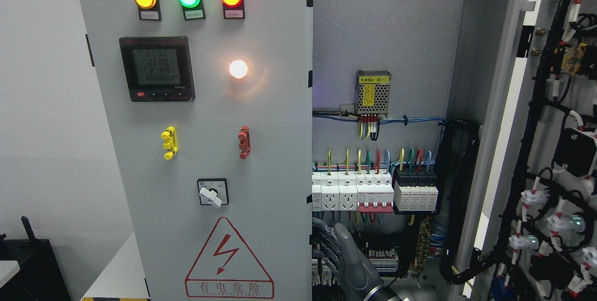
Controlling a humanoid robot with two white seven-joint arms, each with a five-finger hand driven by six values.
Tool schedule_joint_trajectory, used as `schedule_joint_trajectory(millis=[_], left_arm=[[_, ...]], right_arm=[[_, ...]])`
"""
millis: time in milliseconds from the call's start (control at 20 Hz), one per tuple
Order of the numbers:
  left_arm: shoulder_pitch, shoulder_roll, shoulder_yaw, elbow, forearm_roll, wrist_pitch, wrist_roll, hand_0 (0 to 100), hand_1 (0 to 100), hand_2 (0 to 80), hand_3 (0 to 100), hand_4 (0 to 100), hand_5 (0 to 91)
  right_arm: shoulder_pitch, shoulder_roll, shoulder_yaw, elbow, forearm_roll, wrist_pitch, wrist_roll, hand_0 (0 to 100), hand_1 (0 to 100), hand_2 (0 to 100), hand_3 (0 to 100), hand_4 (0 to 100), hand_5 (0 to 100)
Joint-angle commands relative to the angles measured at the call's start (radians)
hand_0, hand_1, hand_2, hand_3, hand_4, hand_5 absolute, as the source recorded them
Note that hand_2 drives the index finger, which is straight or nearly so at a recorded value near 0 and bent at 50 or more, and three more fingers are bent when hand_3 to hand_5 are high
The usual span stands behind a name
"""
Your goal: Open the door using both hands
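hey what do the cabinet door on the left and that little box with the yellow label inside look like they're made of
Left door: looks like sheet metal with a smooth, matte light-grey painted coat; flat, even, no grain. Box with the yellow label: apparently bare metal, going by its perforated mesh cover with a dull silvery sheen. Neither can be confirmed from looks alone.

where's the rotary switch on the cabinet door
Head view, left door, lower middle: the rotary switch sits just above the red warning triangle, below the yellow handle and red handle.

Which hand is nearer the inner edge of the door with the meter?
Right. The right hand is low down, right beside the inner edge of the door, in front of the cabinet wiring. The left hand is out of view.
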Motion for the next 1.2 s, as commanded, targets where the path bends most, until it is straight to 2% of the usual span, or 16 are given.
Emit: schedule_joint_trajectory(millis=[0, 952, 1052, 1152], left_arm=[[0.000, 0.000, 0.000, -0.005, 0.000, 0.000, 0.001, 0, 0, 0.0, 0, 3, 0.0], [0.000, 0.000, 0.000, -0.005, 0.002, 0.000, -0.001, 0, 0, 0.0, 0, 3, 0.0], [0.000, 0.000, 0.000, -0.005, 0.000, 0.000, -0.001, 0, 0, 0.0, 0, 3, 0.0], [0.000, 0.000, 0.000, -0.005, 0.000, 0.000, -0.001, 0, 0, 0.0, 0, 3, 0.0]], right_arm=[[-0.013, -0.013, 0.003, 0.011, -0.004, 0.000, 0.015, 0, 0, 0, 0, 0, 0], [-0.067, -0.015, 0.003, 0.088, -0.053, 0.001, 0.021, 0, 0, 0, 0, 0, 0], [-0.066, -0.015, 0.003, 0.088, -0.053, 0.001, 0.047, 0, 0, 0, 0, 0, 0], [-0.067, -0.016, 0.003, 0.088, -0.053, 0.001, 0.055, 0, 0, 0, 0, 0, 0]])
